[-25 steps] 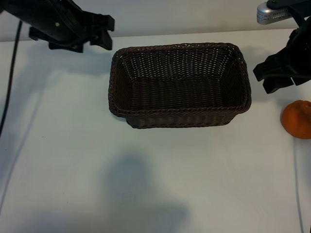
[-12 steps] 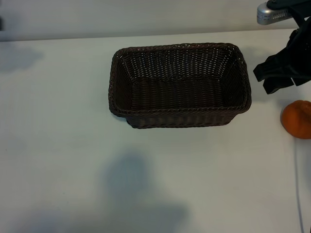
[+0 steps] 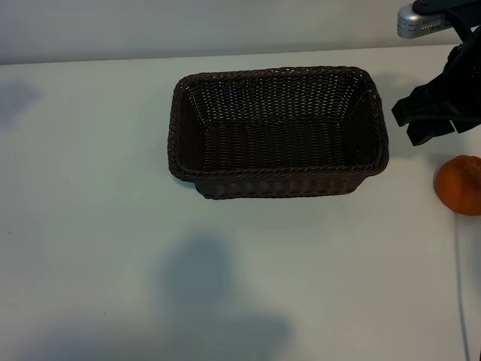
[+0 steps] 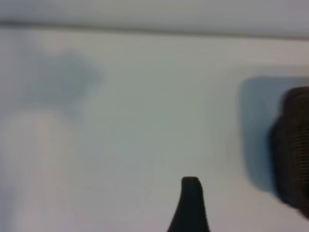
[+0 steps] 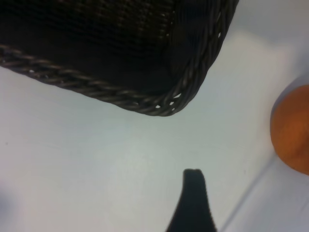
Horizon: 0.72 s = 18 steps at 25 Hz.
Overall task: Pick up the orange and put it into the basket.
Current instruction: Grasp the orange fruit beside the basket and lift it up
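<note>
The orange [image 3: 460, 185] lies on the white table at the far right edge, to the right of the dark brown wicker basket [image 3: 278, 73], which stands empty in the middle. My right gripper [image 3: 407, 124] hovers open just behind the orange, beside the basket's right end, with nothing in it. In the right wrist view one fingertip [image 5: 193, 193] shows over bare table, with the basket's corner [image 5: 164, 104] and the orange [image 5: 292, 130] close by. My left arm is out of the exterior view. Its wrist view shows one fingertip [image 4: 191, 198] over bare table and the basket's end [image 4: 294, 154], and nothing is held.
A silver camera body [image 3: 425, 19] hangs at the back right above the right arm. A cable's thin shadow [image 3: 460, 286] runs along the table's right edge, in front of the orange. A soft shadow [image 3: 210, 293] falls on the tabletop in front of the basket.
The left arm has pulled back from the back left corner and out of the exterior view. The right gripper, basket and orange have not moved.
</note>
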Available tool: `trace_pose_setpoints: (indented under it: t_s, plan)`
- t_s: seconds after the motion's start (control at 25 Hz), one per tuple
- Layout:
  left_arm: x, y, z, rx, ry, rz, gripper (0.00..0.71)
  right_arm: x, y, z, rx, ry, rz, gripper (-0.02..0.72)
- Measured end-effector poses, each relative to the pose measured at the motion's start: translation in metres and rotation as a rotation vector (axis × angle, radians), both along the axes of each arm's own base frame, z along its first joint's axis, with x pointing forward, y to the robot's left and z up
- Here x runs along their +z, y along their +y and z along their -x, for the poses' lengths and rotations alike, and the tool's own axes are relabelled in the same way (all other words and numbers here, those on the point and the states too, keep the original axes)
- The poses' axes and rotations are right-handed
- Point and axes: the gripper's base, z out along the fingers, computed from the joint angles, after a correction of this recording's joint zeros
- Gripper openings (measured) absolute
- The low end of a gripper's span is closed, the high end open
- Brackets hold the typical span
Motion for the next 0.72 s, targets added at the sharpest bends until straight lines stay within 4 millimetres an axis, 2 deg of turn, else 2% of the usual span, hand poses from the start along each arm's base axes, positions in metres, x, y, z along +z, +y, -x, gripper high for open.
trace_pose_setpoints:
  t_s: [0.2, 0.36, 0.44, 0.52, 0.72]
  plan:
    - [0.032, -0.017, 0.049, -0.054, -0.121, -0.012, 0.596, 0.000, 0.000, 0.000, 0.000, 0.000, 0.000, 0.547]
    - [0.046, -0.026, 0.087, -0.057, -0.204, -0.046, 0.596, 0.000, 0.000, 0.000, 0.000, -0.001, 0.000, 0.547]
    - [0.042, -0.027, 0.104, -0.039, -0.226, -0.074, 0.596, 0.000, 0.000, 0.000, 0.000, -0.001, 0.000, 0.547]
    - [0.036, -0.031, 0.130, -0.012, -0.276, -0.114, 0.596, 0.000, 0.000, 0.000, 0.000, -0.001, 0.000, 0.547]
    - [-0.006, -0.039, 0.161, -0.031, -0.305, -0.144, 0.596, 0.000, 0.000, 0.000, 0.000, -0.001, 0.000, 0.547]
